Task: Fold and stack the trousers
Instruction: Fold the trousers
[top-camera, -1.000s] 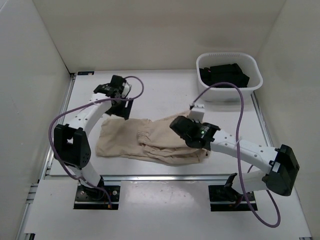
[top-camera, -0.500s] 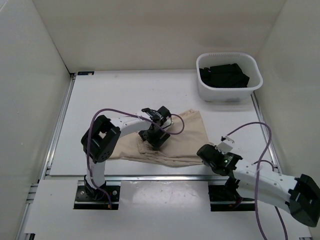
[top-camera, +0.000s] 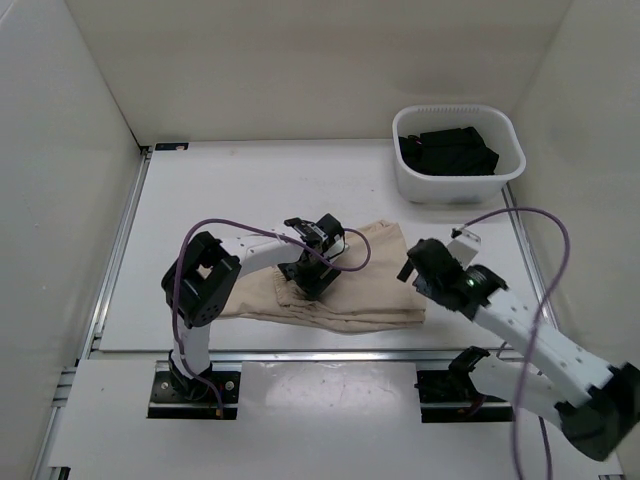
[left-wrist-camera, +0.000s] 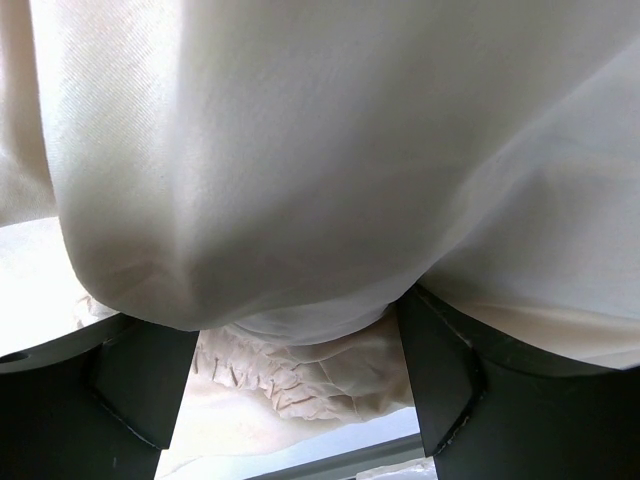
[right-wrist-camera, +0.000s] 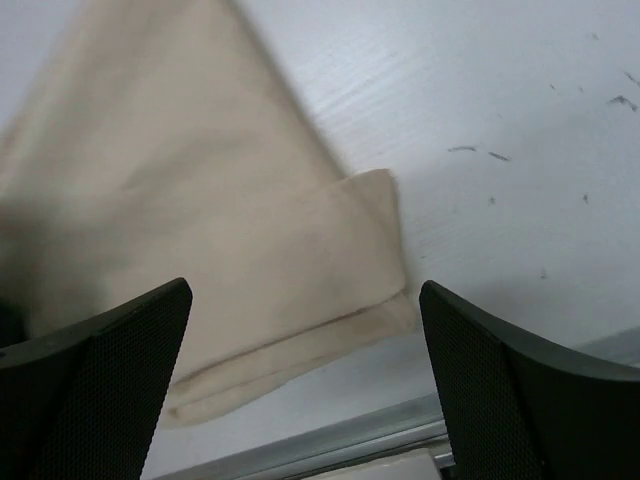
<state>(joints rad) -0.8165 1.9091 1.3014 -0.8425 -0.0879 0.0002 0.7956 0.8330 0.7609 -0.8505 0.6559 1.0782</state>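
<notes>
Seen from above, the trousers (top-camera: 370, 300) lie folded flat on the bench (top-camera: 250, 190), in a long band close to its near edge and about midway along it. The left pincer (top-camera: 312, 270) is down on the middle of the cloth, and the right pincer (top-camera: 416, 268) hangs just beside the band's right end, over the cloth's outer corner. A white basket (top-camera: 415, 188) holding black garments (top-camera: 447, 150) stands in the far right corner of the bench, well apart from the trousers. In the left wrist view, pale cloth fills almost the whole picture and sags in a fold between the two dark fingers (left-wrist-camera: 130, 400), which stand wide apart. A strip of gathered waistband (left-wrist-camera: 290, 385) shows below the fold. Whether the fingers press on the cloth is hard to tell from so close, but the jaws do not look clamped. In the right wrist view the two fingers (right-wrist-camera: 90, 390) are spread wide with nothing between them. Beneath them the folded leg end of the trousers rests on the bench, its hemmed corner (right-wrist-camera: 385, 250) pointing toward the near edge, apart from both fingers.
</notes>
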